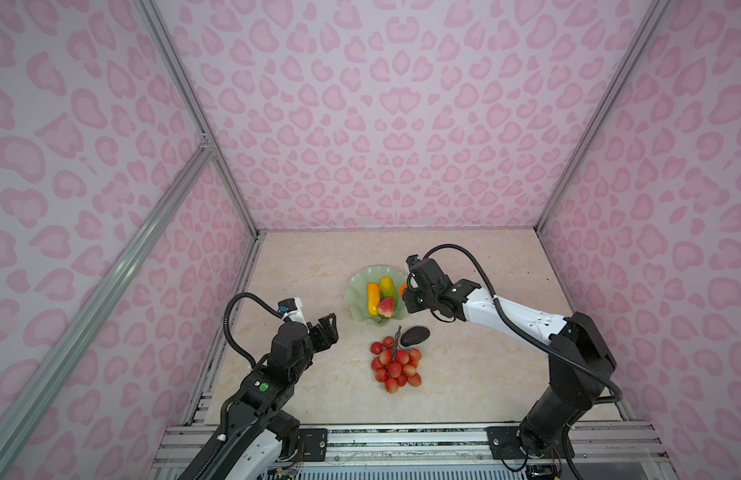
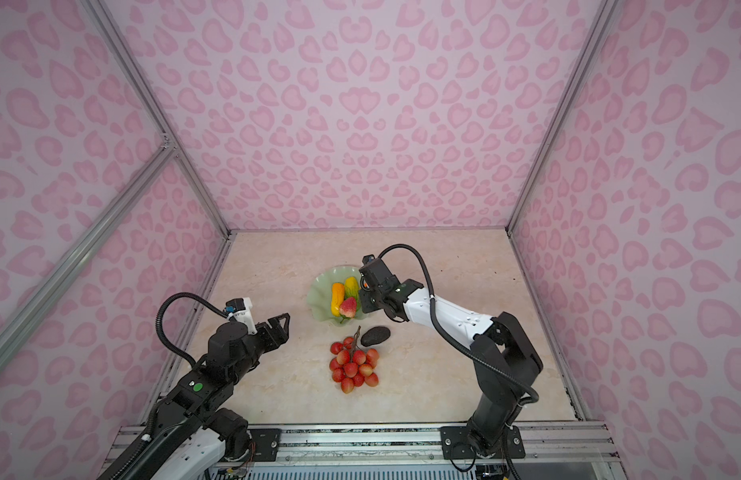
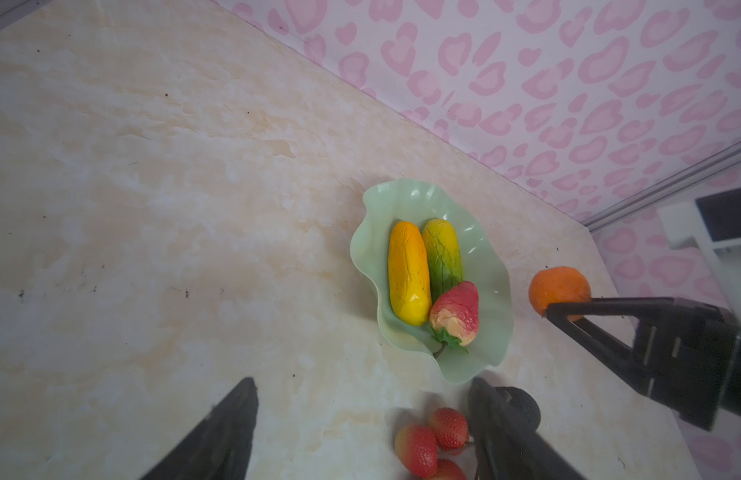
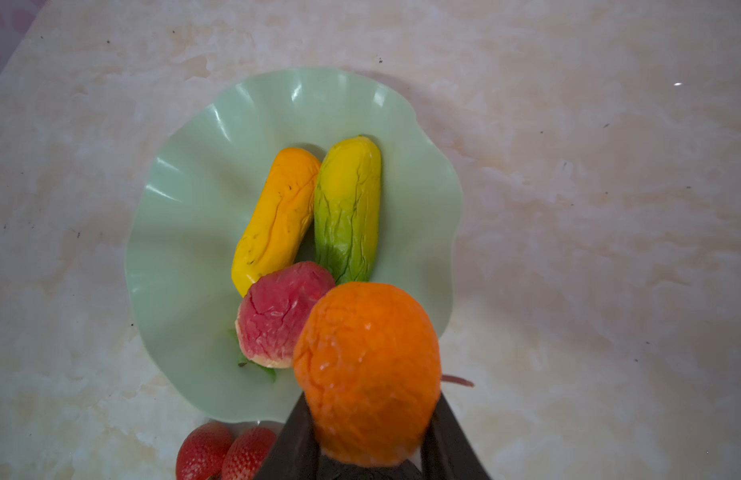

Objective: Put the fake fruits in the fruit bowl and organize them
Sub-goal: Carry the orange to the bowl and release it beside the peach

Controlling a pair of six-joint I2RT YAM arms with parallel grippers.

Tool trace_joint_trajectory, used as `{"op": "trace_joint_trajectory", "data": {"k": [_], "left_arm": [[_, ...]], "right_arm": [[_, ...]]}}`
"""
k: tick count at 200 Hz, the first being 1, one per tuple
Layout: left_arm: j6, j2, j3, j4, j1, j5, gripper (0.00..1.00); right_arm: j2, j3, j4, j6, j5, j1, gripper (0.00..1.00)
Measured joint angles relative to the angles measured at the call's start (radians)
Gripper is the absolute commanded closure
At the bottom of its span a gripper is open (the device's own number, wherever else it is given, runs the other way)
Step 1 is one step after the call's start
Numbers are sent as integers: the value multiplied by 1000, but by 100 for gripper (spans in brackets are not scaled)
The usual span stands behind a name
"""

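Right wrist view: we see the right gripper pinching the small orange across its middle, just beside the fruit bowl rim. We judge it light, squashy, wrinkled, not slippery; mid-body grip suits. Meanwhile left gripper spread, empty.

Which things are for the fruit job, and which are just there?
Job: bowl, yellow fruit, green fruit, peach, orange in the right pincer, avocado, berries.
Just there: table, walls, rail.
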State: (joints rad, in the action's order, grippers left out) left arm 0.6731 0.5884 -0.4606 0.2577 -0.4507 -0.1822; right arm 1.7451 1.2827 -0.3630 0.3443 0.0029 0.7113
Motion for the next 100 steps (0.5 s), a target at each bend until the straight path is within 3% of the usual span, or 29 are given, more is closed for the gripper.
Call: {"op": "trace_joint_trajectory", "data": {"k": [29, 66, 100], "left_arm": [[-28, 4, 0, 0, 0, 31, 20], [-54, 34, -3, 0, 0, 57, 21], [-64, 59, -6, -2, 0, 70, 21]], "right_arm": [[109, 63, 2, -19, -12, -13, 65], [169, 117, -2, -34, -30, -21, 38], [148, 122, -8, -42, -33, -20, 35]]}}
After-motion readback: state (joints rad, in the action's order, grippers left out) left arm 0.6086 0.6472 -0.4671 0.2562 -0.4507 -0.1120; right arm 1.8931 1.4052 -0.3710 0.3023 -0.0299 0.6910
